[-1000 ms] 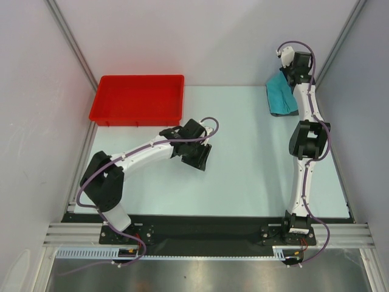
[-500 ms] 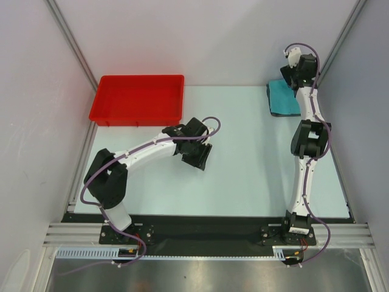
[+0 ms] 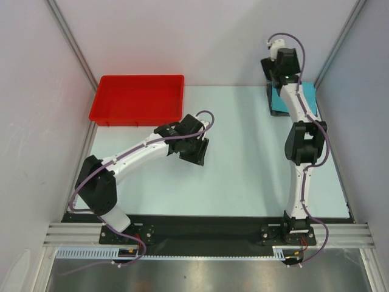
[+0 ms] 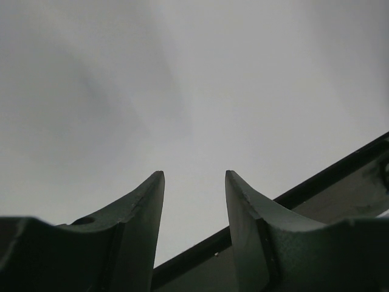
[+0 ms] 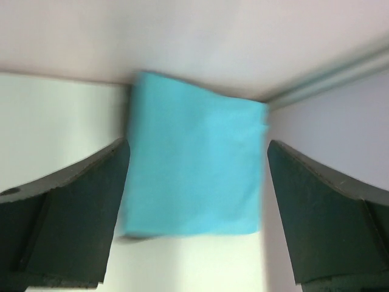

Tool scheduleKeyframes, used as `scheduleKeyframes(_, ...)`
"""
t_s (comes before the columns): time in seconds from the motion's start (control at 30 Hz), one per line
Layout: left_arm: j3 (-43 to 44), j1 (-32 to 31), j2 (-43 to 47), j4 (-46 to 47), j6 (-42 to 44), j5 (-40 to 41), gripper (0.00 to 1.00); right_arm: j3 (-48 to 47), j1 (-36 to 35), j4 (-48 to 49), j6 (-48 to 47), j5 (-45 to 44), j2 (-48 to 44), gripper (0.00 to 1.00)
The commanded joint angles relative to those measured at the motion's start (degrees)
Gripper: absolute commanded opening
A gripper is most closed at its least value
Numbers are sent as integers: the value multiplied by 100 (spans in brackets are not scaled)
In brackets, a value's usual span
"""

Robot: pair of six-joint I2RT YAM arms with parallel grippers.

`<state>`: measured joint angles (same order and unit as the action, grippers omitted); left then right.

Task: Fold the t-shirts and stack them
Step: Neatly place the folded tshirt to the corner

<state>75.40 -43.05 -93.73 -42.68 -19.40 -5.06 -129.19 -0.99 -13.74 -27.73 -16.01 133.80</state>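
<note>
- Right pincer (image 5: pixel 197 146): jaws wide apart, nothing clamped. It hangs over the folded bright turquoise cloth t-shirt (image 5: pixel 194 194).
- The turquoise t-shirt lies flat as a neat rectangle in the far right corner of the pale counter (image 3: pixel 243 170), tight against the back wall.
- Left pincer (image 4: pixel 194 173): jaws part-way apart and empty. It sits mid-counter, well apart from the shirt and aimed down at the bare counter.
- Dark grey t-shirt: not clearly seen. A thin dark edge under the turquoise one in the top view may be it; cannot tell.
- Risk: a fingertip catches the top layer as the right arm lifts away, so the fold peels open or the stack skews.
- Risk: the corner is cramped, so a sloppy move could bump the wall or shove the cloth askew.
- Risk: if the grey shirt is underneath, any drag slides the top one off it.
- Red plastic tray (image 3: pixel 137 78) at the far left corner is well clear and no issue.
</note>
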Motion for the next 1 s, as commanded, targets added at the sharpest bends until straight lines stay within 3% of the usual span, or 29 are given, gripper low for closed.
scheduleKeyframes(0.0,54,24,496,154,-441,58,50,890,-770,-164,828,412,-1178,100)
scheduleKeyframes(0.2,-612,33,1391,523,-872,14,53,2914,-1824,-252,2419,967,-3024,100)
scheduleKeyframes(0.27,-1148,33,1934,891,-1127,-30,55,3907,-2105,-252,3375,1343,-3744,99)
scheduleKeyframes(0.33,-1752,33,2349,1346,-1381,-153,57,5106,-2238,-156,4113,1548,-4237,100)
scheduleKeyframes(0.4,-2194,33,2955,1691,-1566,-214,60,6120,-2335,326,5370,2092,-5194,100)
scheduleKeyframes(0.43,-2622,33,3131,1979,-1785,-215,61,7212,-2326,798,5887,2232,-5597,100)
scheduleKeyframes(0.47,-2827,33,3551,2113,-1874,-206,62,7728,-2326,1090,6597,2651,-6289,100)
scheduleKeyframes(0.53,-3468,42,3957,2508,-2198,-101,68,8973,-2326,1495,7217,2770,-6996,100)
scheduleKeyframes(0.57,-3705,42,4203,2710,-2278,-92,68,9225,-2335,1410,7463,2657,-7269,100)
scheduleKeyframes(0.6,-3960,42,4719,2921,-2392,-39,75,9453,-2335,1061,7910,2595,-7732,100)
scheduleKeyframes(0.73,-5618,51,6224,4029,-3470,426,88,10140,-2335,-398,8124,2577,-8491,100)
scheduleKeyframes(0.97,-7459,68,8887,4891,-5178,893,96,11520,-2309,-131,8600,3023,-10854,100)
